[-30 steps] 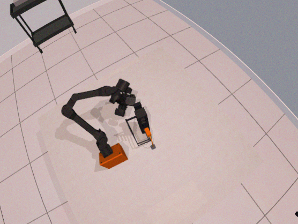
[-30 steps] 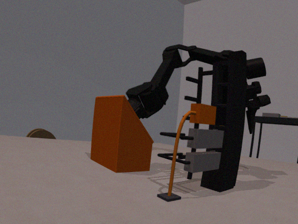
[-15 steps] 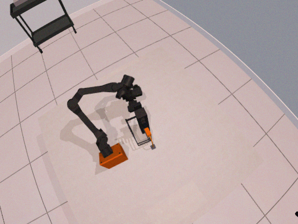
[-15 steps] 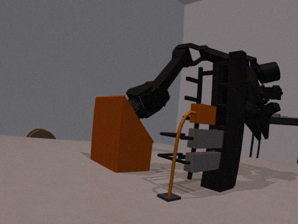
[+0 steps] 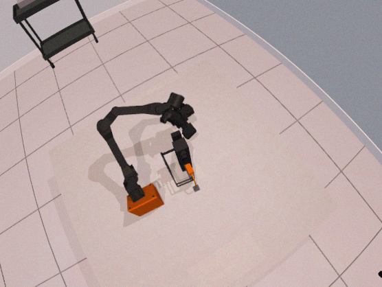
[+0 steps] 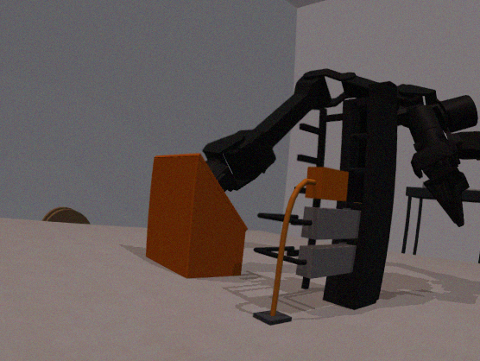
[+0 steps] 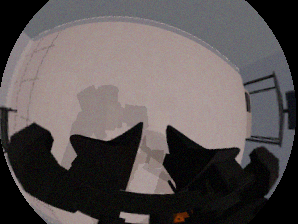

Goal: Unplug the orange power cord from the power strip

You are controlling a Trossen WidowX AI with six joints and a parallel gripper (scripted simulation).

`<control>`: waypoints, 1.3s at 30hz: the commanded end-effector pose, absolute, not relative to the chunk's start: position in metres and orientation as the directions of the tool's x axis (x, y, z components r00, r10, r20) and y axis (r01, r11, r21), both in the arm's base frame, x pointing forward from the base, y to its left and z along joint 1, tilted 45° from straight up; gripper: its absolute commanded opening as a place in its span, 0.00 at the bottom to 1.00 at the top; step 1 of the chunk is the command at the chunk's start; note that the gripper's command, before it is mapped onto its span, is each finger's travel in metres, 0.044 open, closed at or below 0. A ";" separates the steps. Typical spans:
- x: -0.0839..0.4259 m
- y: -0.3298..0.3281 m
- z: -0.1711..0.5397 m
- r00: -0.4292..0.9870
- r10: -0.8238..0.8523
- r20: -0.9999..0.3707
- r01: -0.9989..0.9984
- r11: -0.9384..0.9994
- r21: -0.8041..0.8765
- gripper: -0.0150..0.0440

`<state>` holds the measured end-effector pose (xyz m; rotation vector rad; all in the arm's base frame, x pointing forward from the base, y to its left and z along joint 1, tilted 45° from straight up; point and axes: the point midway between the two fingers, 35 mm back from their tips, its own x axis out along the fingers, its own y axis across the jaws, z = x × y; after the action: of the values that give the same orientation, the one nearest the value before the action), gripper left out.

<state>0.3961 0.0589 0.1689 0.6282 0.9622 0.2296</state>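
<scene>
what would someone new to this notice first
The orange base block on the floor, with the black arm arching from it over a tall black strip. An orange plug sits in a socket partway up the strip, above two grey plugs, its orange cord curving down to a small floor pad. The tool hangs on the strip's far side, part open, holding nothing.

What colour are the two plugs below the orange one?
Grey plugs, clearest in the exterior view.

You see a matt black power strip (image 6: 371,194), a smooth, faintly satin orange plug (image 6: 328,183) and cord (image 6: 282,242), matt grey plugs (image 6: 330,222), and a dull, tile-patterned pale floor (image 5: 240,223).
</scene>
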 end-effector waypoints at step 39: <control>0.253 -0.146 0.017 0.141 0.690 -0.710 0.970 -0.241 -0.042 0.53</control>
<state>0.2541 -0.1464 0.0171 1.9594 1.5760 -0.8540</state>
